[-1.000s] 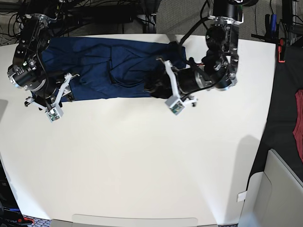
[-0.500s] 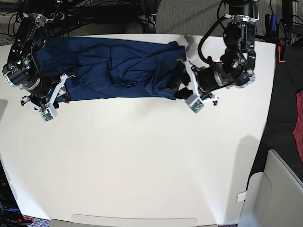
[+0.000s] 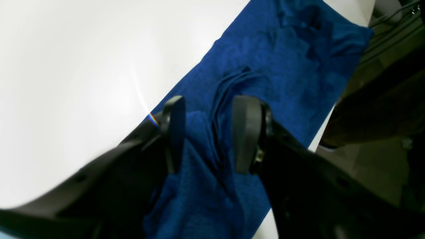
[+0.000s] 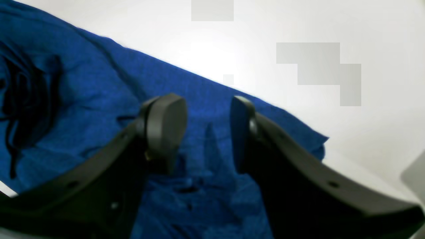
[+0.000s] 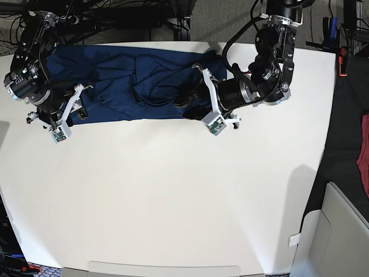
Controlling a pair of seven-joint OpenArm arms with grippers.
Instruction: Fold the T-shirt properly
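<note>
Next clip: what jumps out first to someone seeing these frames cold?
The long dark navy-blue knit T-shirt, rumpled and creased, stretches in a band along the far edge of the white table. One black arm sits at each end of it: the left gripper and the right gripper both stand with jaws apart over the blue fabric, with no cloth pinched between them. A reddish-maroon cloth shows off the table's side.
</note>
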